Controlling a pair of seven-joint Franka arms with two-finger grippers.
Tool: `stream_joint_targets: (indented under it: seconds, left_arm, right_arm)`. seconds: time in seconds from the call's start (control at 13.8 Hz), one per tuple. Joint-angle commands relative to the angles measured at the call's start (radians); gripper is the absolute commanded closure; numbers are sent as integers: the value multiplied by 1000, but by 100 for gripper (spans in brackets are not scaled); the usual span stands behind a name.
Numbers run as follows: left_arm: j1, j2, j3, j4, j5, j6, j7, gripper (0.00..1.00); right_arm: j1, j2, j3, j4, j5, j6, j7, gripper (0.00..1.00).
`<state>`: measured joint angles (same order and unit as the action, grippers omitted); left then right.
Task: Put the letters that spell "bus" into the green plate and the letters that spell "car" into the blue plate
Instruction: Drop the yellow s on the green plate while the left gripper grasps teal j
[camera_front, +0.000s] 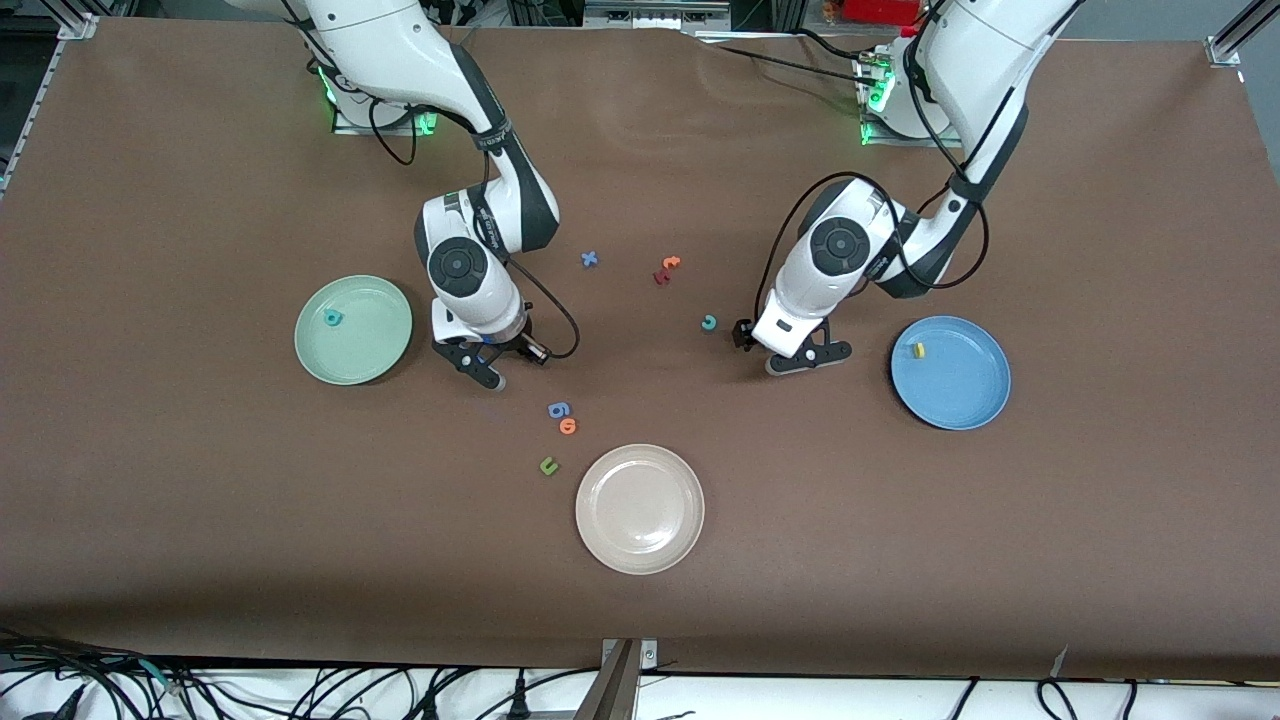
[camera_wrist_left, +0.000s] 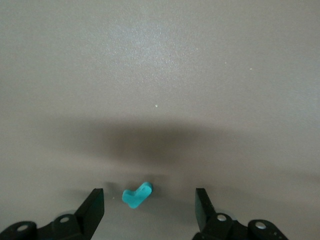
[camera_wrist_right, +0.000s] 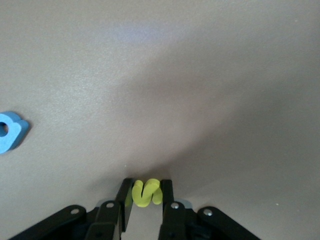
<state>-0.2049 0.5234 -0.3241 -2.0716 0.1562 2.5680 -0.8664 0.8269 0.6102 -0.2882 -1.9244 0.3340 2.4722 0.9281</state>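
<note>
- We see the right gripper (camera_wrist_right: 145, 192) low on the table beside the green plate (camera_front: 380, 345), fingers pinched on a yellow letter (camera_wrist_right: 146, 193); we can't tell whether it's "u" or "s".
- Teal "b" (camera_front: 333, 318) lies in that plate.
- Left gripper (camera_wrist_left: 149, 205) stands wide around a teal "r" (camera_wrist_left: 136, 195), not touching.
- Teal "c" (camera_front: 709, 322) lies on the table; yellow "a" (camera_front: 917, 350) is in the blue plate (camera_front: 970, 400).
- The front view hides both pinch points.

- Both arms wear glossy white shells with dark grey joint bands and round grey caps.
- Black cables loop along each forearm (slack, curling).
- Green lights glow at both bases.
- Left gripper (camera_wrist_left: 149, 210) and right gripper (camera_wrist_right: 146, 200): black fingers, silver screws.
</note>
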Motion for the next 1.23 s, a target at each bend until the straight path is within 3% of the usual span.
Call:
stream_joint_targets:
  seconds: [0.0,0.22,0.51,0.87,1.16]
  left_arm:
    - [-11,23,10,33,39,-23,-33,22]
    - [-13,33,8,31,39,-23,-33,28]
    - [-13,40,8,28,39,-25,-31,40]
    - [-11,38,8,30,39,-43,-31,52]
    - [-11,40,8,30,39,-45,-31,60]
  right_arm:
    - [-5,-48,-44,2,2,-126,-43,85]
    - [-3,-147,-149,4,4,-326,-205,85]
    - [-3,-185,-313,-8,2,-490,-458,85]
    - [-3,-175,-440,-109,5,-448,-742,85]
    - [-3,-158,-440,-263,16,-207,-778,83]
